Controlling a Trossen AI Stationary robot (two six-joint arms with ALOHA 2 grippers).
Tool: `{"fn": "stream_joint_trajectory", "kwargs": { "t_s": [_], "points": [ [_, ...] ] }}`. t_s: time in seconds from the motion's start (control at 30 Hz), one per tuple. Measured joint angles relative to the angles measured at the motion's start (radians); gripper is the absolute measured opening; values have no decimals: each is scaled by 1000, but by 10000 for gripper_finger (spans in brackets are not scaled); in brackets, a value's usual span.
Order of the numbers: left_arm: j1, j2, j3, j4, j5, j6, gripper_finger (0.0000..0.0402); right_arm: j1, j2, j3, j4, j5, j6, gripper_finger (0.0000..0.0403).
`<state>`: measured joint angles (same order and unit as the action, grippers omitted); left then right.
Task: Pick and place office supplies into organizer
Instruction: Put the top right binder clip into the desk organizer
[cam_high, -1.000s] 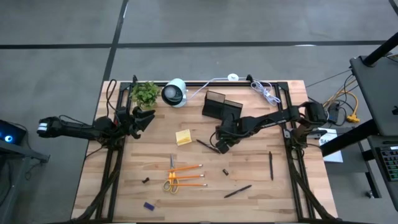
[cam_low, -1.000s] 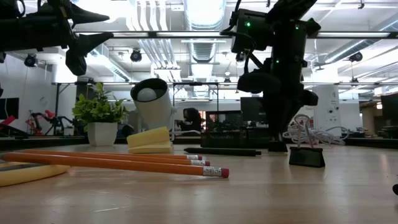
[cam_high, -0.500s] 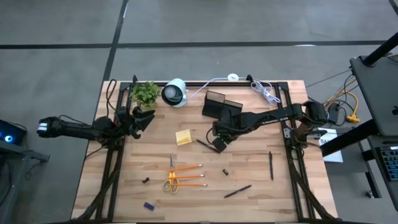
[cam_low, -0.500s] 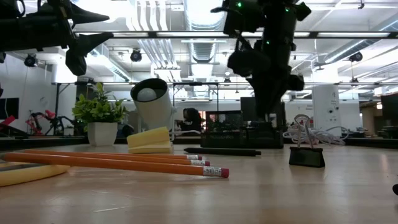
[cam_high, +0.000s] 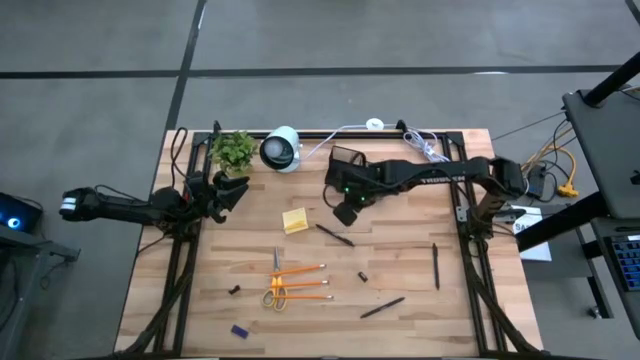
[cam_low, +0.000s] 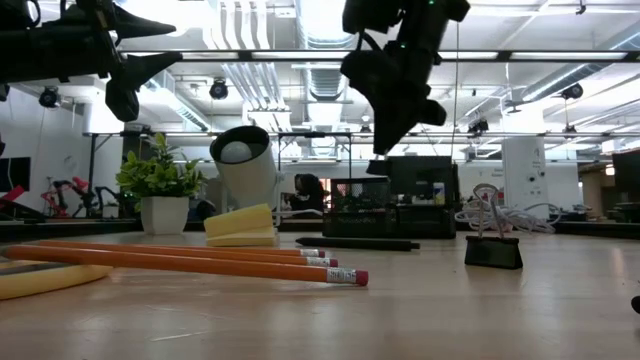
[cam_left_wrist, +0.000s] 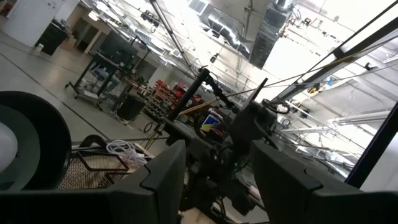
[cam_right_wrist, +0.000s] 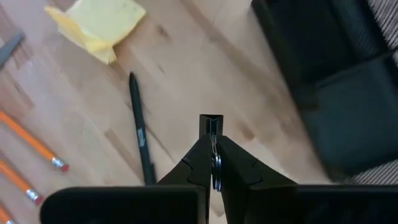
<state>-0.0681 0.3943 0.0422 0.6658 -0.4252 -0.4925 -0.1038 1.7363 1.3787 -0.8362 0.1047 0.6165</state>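
My right gripper (cam_high: 345, 212) hangs above the table just in front of the black organizer (cam_high: 347, 160), shut on a tiny dark clip (cam_right_wrist: 211, 124) that is also seen in the low view (cam_low: 377, 167). My left gripper (cam_high: 236, 189) waits open, raised over the left edge. On the table lie a yellow sticky-note pad (cam_high: 295, 220), a black pen (cam_high: 335, 235), yellow-handled scissors (cam_high: 276, 290), orange pencils (cam_high: 300, 283), another clip (cam_high: 364, 275) and a small blue piece (cam_high: 239, 330). My right gripper pinches the clip's silver wire handles (cam_right_wrist: 215, 167) between its two fingertips. The fingers slant steeply down from above. The clip's black body (cam_right_wrist: 211, 126) sticks out past the fingertips, lifted clear of the table.
A potted plant (cam_high: 233, 150) and a white round device (cam_high: 281, 148) stand at the far left; a white cable (cam_high: 425, 148) lies at the far right. More pens (cam_high: 436, 265) (cam_high: 382, 307) and a clip (cam_high: 234, 290) lie nearer the front.
My right gripper has risen from the table beside the black pen and gone toward the far edge and the left, nearer the organizer, rolling a little. It stays shut, and the clip has come up clear of the table with it.
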Motion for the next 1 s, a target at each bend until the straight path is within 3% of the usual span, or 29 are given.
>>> {"fn": "stream_joint_trajectory", "kwargs": {
  "t_s": [1.0],
  "points": [
    [0,1,0,-1,0,0,167,-190,0,31,184,-12,-617,8]
  ]
}}
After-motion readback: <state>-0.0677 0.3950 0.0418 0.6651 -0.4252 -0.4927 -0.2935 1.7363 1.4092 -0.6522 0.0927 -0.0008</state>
